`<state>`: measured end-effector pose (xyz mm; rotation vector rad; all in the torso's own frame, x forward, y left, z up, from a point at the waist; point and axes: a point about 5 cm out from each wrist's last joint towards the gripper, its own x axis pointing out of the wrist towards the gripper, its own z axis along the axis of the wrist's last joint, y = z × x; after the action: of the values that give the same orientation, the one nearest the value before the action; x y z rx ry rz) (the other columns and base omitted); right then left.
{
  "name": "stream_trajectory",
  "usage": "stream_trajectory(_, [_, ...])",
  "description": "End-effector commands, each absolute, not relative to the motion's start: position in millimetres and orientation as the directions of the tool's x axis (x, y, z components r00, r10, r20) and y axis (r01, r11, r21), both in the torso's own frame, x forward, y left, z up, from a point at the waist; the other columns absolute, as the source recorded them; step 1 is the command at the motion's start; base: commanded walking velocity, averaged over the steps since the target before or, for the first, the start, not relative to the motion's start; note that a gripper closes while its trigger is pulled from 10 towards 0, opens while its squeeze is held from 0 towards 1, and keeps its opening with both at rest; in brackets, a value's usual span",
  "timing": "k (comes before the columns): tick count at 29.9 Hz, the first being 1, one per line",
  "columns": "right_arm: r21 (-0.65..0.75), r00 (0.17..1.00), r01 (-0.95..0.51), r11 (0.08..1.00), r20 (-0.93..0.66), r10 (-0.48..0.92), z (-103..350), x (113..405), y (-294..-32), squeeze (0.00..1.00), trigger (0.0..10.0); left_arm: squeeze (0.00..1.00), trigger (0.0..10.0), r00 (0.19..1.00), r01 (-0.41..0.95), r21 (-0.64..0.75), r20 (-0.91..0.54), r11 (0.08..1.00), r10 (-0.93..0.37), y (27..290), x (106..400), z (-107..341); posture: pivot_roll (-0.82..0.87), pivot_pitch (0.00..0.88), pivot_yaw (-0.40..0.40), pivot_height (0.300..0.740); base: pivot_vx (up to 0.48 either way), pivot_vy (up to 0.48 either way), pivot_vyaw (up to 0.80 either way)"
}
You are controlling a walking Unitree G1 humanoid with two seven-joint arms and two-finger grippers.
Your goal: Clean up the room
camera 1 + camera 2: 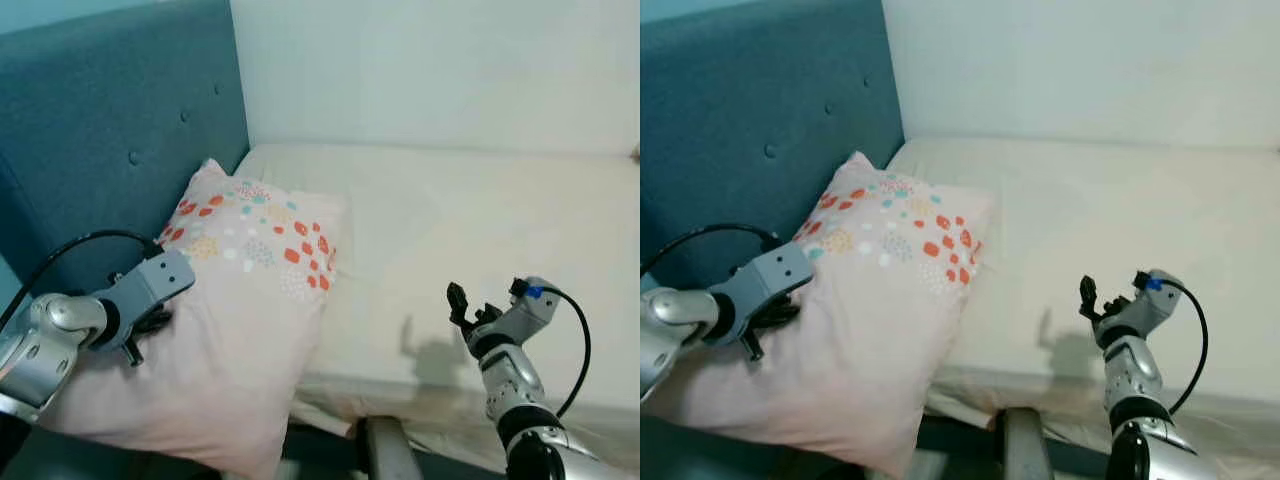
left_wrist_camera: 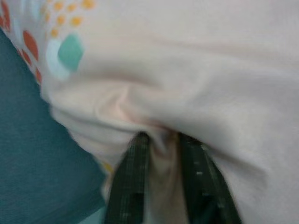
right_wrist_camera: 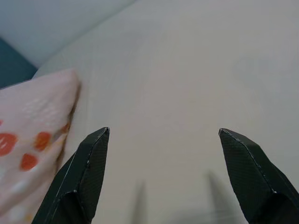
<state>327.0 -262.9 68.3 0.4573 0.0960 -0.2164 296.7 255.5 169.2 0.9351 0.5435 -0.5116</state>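
Pillow [image 1: 240,300] at head of mattress [image 1: 480,230], leaning on blue headboard [image 1: 110,130], lower corner overhanging bed edge. Left gripper [image 2: 161,182] pinching fold of pillow fabric near headboard-side edge, probably to drag or square it. Right gripper [image 3: 163,177] spread wide, hovering above bare mattress, holding nothing, likely ready to assist.

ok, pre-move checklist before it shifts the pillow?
1. Left gripper pinching pillow fabric: ok, a fold sits between the fingers.
2. Grip depth: cannot tell, a thin fold at the pillow's edge.
3. Right gripper free: ok, open, above the mattress.
4. Pillow near headboard: ok, its top corner is against it.
5. Pillow fully on bed: not ok, the lower corner hangs past the mattress edge.
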Motion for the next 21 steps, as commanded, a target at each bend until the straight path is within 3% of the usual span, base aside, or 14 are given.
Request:
stream_trajectory(1, [0.427,0.972,0.227,0.875,-0.16,-0.173,65,327,-260,0.0,10.0,1.0,10.0,0.725,0.662,0.626,-0.675,0.412,-0.14,261,295,168,-0.05,0.0,-0.001,0.466,0.0,0.0,0.0])
stream_trajectory(2, [0.427,0.971,0.229,0.875,-0.16,-0.176,65,326,-261,0.0,10.0,1.0,10.0,0.708,0.688,0.636,-0.694,0.351,-0.132,265,292,171,-0.06,0.0,0.001,0.466,0.0,0.0,0.0])
stream_trajectory(4, [0.427,0.971,0.229,0.875,-0.16,-0.176,65,326,-261,0.0,10.0,1.0,10.0,0.708,0.688,0.636,-0.694,0.351,-0.132,265,292,171,-0.06,0.0,0.001,0.466,0.0,0.0,0.0])
stream_trajectory(5, [0.428,0.97,0.233,0.873,-0.161,-0.18,65,325,-262,0.0,10.0,1.0,10.0,0.664,0.739,0.626,-0.739,0.248,-0.114,275,282,181,-0.05,0.0,0.0,0.466,0.0,0.0,0.0])
stream_trajectory(11, [0.43,0.97,0.232,0.872,-0.173,-0.173,62,324,-260,0.0,10.0,1.0,10.0,0.582,0.813,0.568,-0.797,0.127,-0.161,276,269,193,-0.04,0.0,-0.012,0.466,0.0,0.0,0.0])
stream_trajectory(13, [0.425,0.97,0.225,0.877,-0.182,-0.161,61,325,-257,0.0,10.0,1.0,10.0,0.508,0.858,0.508,-0.822,0.072,-0.257,265,265,187,-0.04,0.0,-0.015,0.466,0.0,0.0,0.0])
stream_trajectory(15, [0.422,0.972,0.215,0.881,-0.183,-0.149,61,327,-254,0.0,10.0,1.0,10.0,0.345,0.925,0.379,-0.858,-0.015,-0.38,247,249,175,-0.04,0.0,-0.014,0.466,0.0,0.0,0.0])
stream_trajectory(16, [0.422,0.972,0.215,0.881,-0.183,-0.149,61,327,-254,0.0,10.0,1.0,10.0,0.345,0.925,0.379,-0.858,-0.015,-0.38,247,249,175,-0.04,0.0,-0.014,0.466,0.0,0.0,0.0])
stream_trajectory(17, [0.422,0.972,0.212,0.882,-0.183,-0.147,61,327,-253,0.0,10.0,1.0,10.0,0.293,0.939,0.34,-0.867,-0.048,-0.404,242,244,171,-0.04,0.0,-0.011,0.466,0.0,0.0,0.0])
stream_trajectory(18, [0.423,0.972,0.212,0.881,-0.181,-0.147,62,328,-253,0.0,10.0,0.24,10.0,0.249,0.948,0.308,-0.877,-0.085,-0.41,237,240,161,-0.04,0.0,-0.011,0.466,0.0,0.0,0.0])
stream_trajectory(19, [0.423,0.972,0.212,0.881,-0.18,-0.148,62,328,-253,0.0,10.0,0.09,10.0,0.218,0.952,0.284,-0.888,-0.111,-0.406,233,237,150,-0.04,0.0,-0.01,0.466,0.0,0.0,0.0])
stream_trajectory(20, [0.424,0.972,0.213,0.88,-0.18,-0.149,63,328,-253,0.0,10.0,0.0,10.0,0.194,0.956,0.265,-0.893,-0.127,-0.407,230,235,140,-0.04,0.0,-0.01,0.466,0.0,0.0,0.0])
stream_trajectory(21, [0.424,0.972,0.213,0.88,-0.18,-0.149,63,328,-253,0.0,10.0,0.0,10.0,0.194,0.956,0.265,-0.893,-0.127,-0.407,230,235,140,-0.04,0.0,-0.01,0.466,0.0,0.0,0.0])
